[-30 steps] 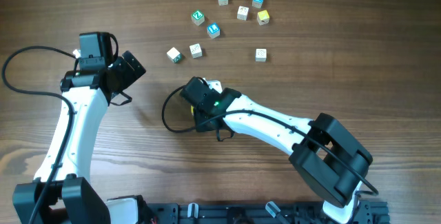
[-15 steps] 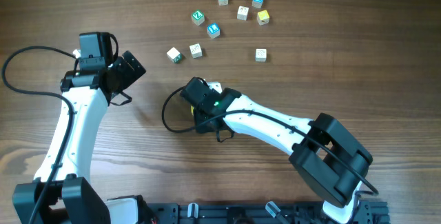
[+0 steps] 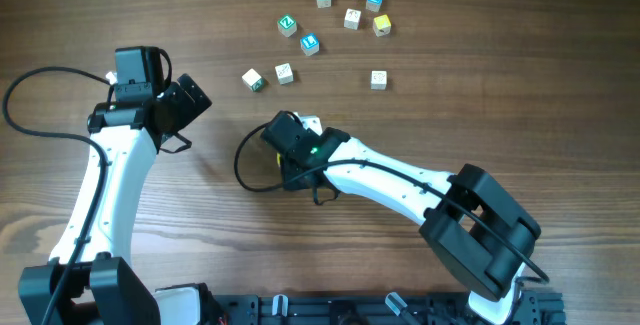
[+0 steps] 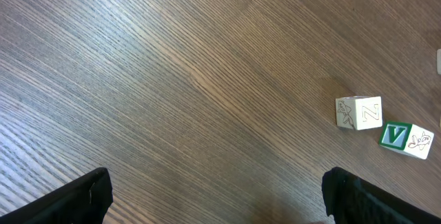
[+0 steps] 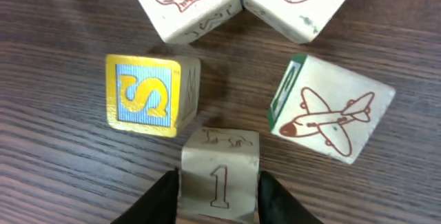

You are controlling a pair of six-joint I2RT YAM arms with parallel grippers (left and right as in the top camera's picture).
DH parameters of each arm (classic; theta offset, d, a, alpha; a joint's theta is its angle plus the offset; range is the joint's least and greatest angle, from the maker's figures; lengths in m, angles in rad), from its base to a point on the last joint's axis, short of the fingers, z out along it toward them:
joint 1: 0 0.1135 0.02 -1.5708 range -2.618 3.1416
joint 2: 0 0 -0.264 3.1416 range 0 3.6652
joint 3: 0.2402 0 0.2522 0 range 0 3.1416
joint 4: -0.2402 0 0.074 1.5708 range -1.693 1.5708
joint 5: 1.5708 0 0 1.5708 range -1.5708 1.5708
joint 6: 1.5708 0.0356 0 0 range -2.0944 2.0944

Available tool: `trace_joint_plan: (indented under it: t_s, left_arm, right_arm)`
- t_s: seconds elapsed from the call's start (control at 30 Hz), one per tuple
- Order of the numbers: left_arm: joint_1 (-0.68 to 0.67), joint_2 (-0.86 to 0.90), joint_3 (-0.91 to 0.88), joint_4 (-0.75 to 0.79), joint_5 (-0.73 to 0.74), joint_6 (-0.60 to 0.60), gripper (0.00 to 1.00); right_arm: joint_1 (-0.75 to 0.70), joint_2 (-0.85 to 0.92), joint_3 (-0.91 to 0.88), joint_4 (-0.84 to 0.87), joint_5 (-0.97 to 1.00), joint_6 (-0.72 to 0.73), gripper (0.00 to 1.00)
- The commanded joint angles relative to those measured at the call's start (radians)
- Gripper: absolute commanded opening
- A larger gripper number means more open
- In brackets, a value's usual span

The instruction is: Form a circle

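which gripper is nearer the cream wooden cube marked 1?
Right. The right gripper has its jaws against both sides of the cream wooden cube marked 1. The left gripper is open, well off to the cube's left and apart from it.

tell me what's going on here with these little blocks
The right end effector is closed on a block marked 1, holding it at the bottom of a ring of five small blocks, next to a yellow one. The ring looks nearly closed. The left end effector hangs open over bare table, holding nothing. More loose blocks lie scattered beyond the ring.
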Motion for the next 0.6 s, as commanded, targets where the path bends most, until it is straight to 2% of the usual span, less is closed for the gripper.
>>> trace_joint_plan:
  t_s: [0.0, 0.07, 0.13, 0.3, 0.57]
  left_arm:
    - [0.002, -0.006, 0.012, 0.0, -0.005, 0.001, 1.0]
    - [0.002, -0.006, 0.012, 0.0, -0.005, 0.001, 1.0]
    - [0.002, -0.006, 0.012, 0.001, -0.005, 0.001, 1.0]
    - [0.002, -0.006, 0.012, 0.001, -0.005, 0.001, 1.0]
    - [0.002, -0.006, 0.012, 0.0, -0.005, 0.001, 1.0]
  right_arm:
    - [-0.003, 0.013, 0.017, 0.003, 0.024, 0.003, 0.44]
    - [-0.003, 0.013, 0.017, 0.003, 0.024, 0.003, 0.53]
    - [-0.003, 0.013, 0.017, -0.002, 0.024, 0.003, 0.54]
    - [-0.002, 0.013, 0.017, -0.017, 0.008, 0.005, 0.31]
    - [-0.002, 0.013, 0.017, -0.005, 0.021, 0.003, 0.31]
